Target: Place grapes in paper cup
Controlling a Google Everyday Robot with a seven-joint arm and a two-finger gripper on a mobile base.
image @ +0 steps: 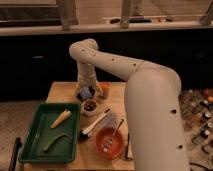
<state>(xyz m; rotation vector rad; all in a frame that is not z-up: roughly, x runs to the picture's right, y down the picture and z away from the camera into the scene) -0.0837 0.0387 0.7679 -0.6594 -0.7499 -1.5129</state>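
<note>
Table [60,93] w/ grapes [90,105] in upright paper cup [90,113], end effector [86,93] just behind.

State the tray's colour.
Green tray, in the camera view; the tool hangs close to the paper cup.

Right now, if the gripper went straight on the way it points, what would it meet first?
The gripper points down above the small white paper cup holding the dark purple grapes. It would probably meet that cup's rear rim first, or the wooden table just behind it; depth is unclear.
</note>
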